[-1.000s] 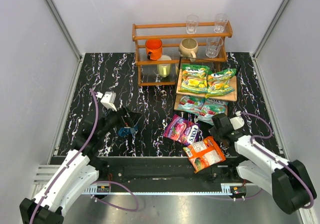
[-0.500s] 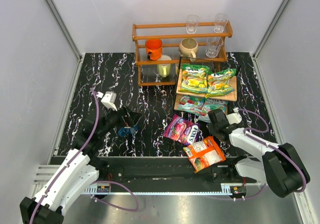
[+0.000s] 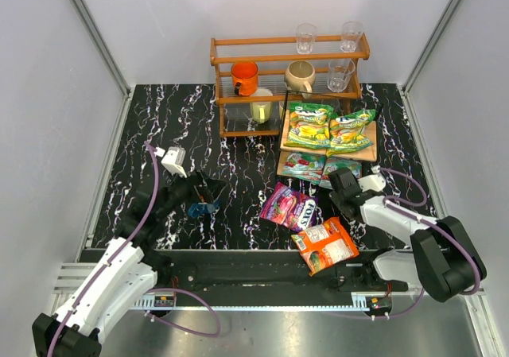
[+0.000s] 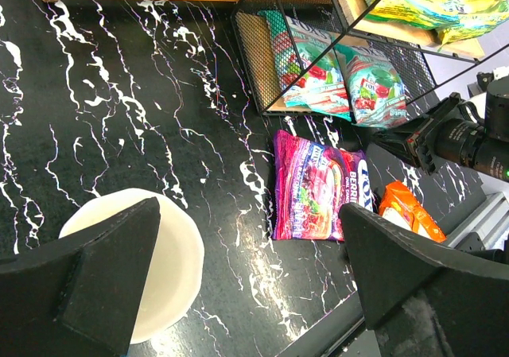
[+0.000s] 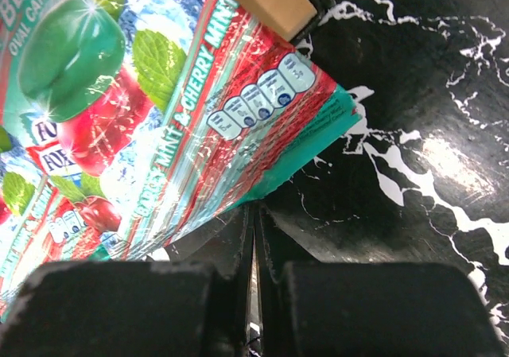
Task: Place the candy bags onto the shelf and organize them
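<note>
Right hand [image 5: 253, 214], fingers pressed together, meets the near corner of the teal bag [image 5: 119, 95], which overhangs the shelf [image 5: 262, 1]. Best to push slowly, straight inward, staying low so the bag doesn't buckle.

The top view looks steeply down on the whole counter [image 3: 175, 118] from 6 o'clock. The left wrist view slants toward 2 o'clock from farther off and shares the purple bag [image 4: 314, 186] with it. The right wrist view sits hard against a teal bag [image 5: 119, 110].

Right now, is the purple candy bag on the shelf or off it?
Off. The purple bag lies flat on the black table in front of the shelf, beside the orange bag.
</note>
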Controlling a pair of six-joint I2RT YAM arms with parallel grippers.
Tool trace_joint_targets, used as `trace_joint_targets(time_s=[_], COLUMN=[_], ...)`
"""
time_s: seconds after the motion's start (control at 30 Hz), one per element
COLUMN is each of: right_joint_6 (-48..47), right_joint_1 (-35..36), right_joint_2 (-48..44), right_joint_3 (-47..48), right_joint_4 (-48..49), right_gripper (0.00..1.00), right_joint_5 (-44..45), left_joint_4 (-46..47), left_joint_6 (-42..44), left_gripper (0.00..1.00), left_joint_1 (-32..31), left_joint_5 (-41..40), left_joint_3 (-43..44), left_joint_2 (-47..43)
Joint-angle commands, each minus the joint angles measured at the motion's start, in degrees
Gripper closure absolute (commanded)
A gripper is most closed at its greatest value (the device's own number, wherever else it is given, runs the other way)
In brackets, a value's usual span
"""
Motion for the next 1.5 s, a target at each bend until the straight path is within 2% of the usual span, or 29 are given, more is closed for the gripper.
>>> trace_joint_targets(time_s=[0.0,0.9,1.13,1.47], right_joint_6=[-1.96,-10.14,-10.49,-10.66], right_joint_1=[-0.80,-4.67,-4.67,-4.67], right_joint_2=[1.15,7.40,-1.73,-15.88], right_joint_3=[3.44,7.40,1.18,-5.69], right_joint_4=[1.65,7.90,8.51,3.77], right_gripper=[0.94,0.96,0.96,0.91], right_joint_5=[4.86,2.50,1.09,-8.92], left_joint_4=[3.23,3.67,1.12,-7.83], left_joint_6=[0.19,0.37,0.45,0.02], left_gripper=[0.01,0.01,0.01,0.01], left_joint_1=[0.31,0.40,0.40,0.40], left_joint_5=[0.70,0.52,0.35,-3.95], left_joint_3=[-0.14,0.21,1.97,5.48], left_joint_2=[-0.31,0.65,-0.57,-4.18])
